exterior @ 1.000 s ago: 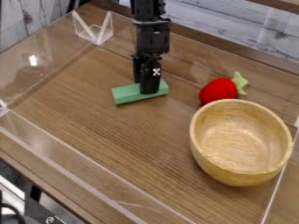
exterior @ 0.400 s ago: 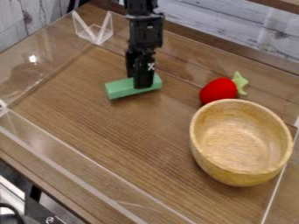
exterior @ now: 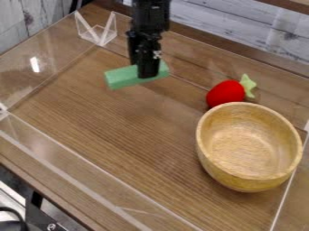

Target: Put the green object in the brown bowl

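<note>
The green object [exterior: 130, 77] is a flat mint-green bar, lifted clear of the wooden table and held level. My gripper [exterior: 147, 69] comes down from above with its black fingers shut on the bar's right part. The brown bowl [exterior: 248, 145] is a large light-brown wooden bowl standing empty at the right, well to the right of and nearer than the gripper.
A red strawberry-like toy with a green top [exterior: 229, 92] lies between the gripper and the bowl. Clear plastic walls [exterior: 36, 61] edge the tabletop, and a clear folded stand [exterior: 97, 30] sits at the back left.
The gripper has risen and shifted slightly left, lifting the green bar off the table. The bowl and the red toy have not moved.
</note>
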`<control>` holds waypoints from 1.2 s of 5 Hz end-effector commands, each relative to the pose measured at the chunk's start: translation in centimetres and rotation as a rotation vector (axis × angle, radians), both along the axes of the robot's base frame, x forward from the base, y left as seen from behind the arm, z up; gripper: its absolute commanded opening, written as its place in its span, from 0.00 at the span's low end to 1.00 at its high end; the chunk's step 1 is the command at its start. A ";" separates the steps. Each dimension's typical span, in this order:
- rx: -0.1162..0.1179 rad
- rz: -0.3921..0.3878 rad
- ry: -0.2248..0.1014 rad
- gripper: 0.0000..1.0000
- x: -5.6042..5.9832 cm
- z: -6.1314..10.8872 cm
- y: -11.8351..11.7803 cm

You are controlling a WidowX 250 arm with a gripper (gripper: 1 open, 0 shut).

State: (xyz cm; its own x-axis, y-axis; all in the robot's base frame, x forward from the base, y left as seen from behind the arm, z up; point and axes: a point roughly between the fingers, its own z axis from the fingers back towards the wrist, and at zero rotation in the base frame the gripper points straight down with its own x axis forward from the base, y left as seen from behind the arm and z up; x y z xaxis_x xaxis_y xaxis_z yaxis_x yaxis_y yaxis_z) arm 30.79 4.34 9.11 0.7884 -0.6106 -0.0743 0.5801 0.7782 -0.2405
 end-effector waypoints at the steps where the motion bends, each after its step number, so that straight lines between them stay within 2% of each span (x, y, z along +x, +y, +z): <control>1: 0.005 -0.019 -0.078 0.00 -0.5 1.8 -3.7; 2: -0.003 -0.029 -0.085 0.00 -1.7 1.0 -7.5; 4: -0.019 -0.174 -0.092 0.00 -3.6 -1.7 -16.3; 5: -0.018 -0.256 -0.102 0.00 -4.6 -3.1 -19.1; 6: -0.012 -0.239 -0.146 0.00 -5.6 -2.9 -18.1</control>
State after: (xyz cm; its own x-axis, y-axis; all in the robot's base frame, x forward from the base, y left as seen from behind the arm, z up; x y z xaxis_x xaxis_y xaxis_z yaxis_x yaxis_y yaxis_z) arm 24.57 -13.58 4.62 0.6207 -0.7839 -0.0149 0.7696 0.6128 -0.1795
